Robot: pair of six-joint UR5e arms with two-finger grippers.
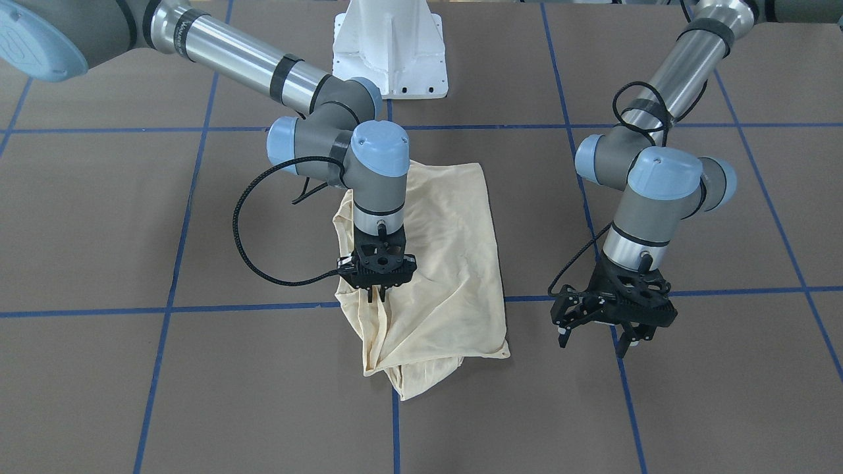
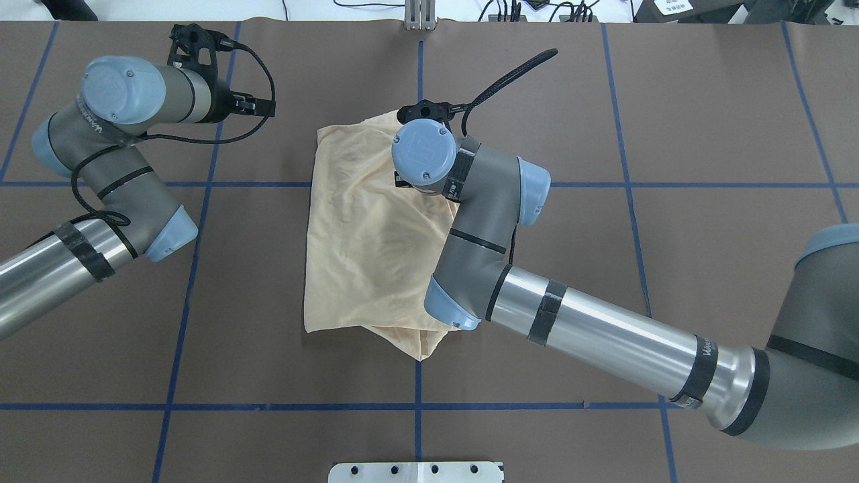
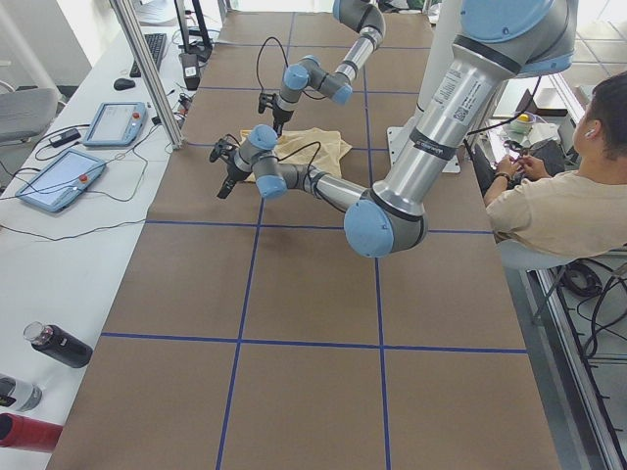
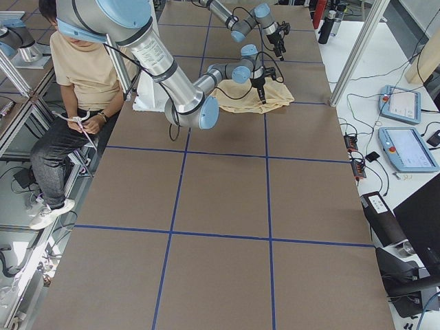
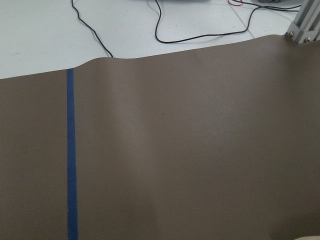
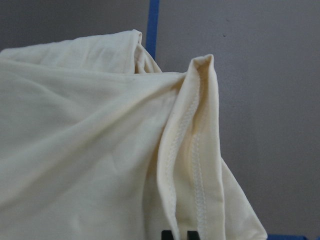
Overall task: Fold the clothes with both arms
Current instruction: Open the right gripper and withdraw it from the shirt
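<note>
1. Black two-finger right gripper (image 1: 377, 295) is closing on the pale cream-yellow thin fabric shirt (image 1: 448, 263). The right wrist view shows a stitched hem (image 6: 192, 165) rising in a narrow double ridge from between the fingertips (image 6: 169, 234), with a small gap still between them.
2. The shirt lies as a rumpled, roughly rectangular heap on the middle of the brown, blue-taped counter (image 1: 724, 230), well apart from every corner. The pinch point sits on the shirt edge towards the robot's right, in the half farther from the operators' edge.
3. Black two-finger left gripper (image 1: 600, 339) hangs with its jaws spread wide and nothing between them. It is over bare counter far from the operators' edge, well apart from the shirt on the robot's left.
4. The step in hand looks like raising this hem to lay a fold across. The fabric is thin and slack, so one pinch will likely let the edge sag and twist.
5. To do it well, I would bring the left gripper to a matching point on the same hem. Both should then lift only until the cloth clears the layer beneath.
6. Carrying both pinches together at an even height should land the edge straight. The grip should be released only once the cloth rests flat.
</note>
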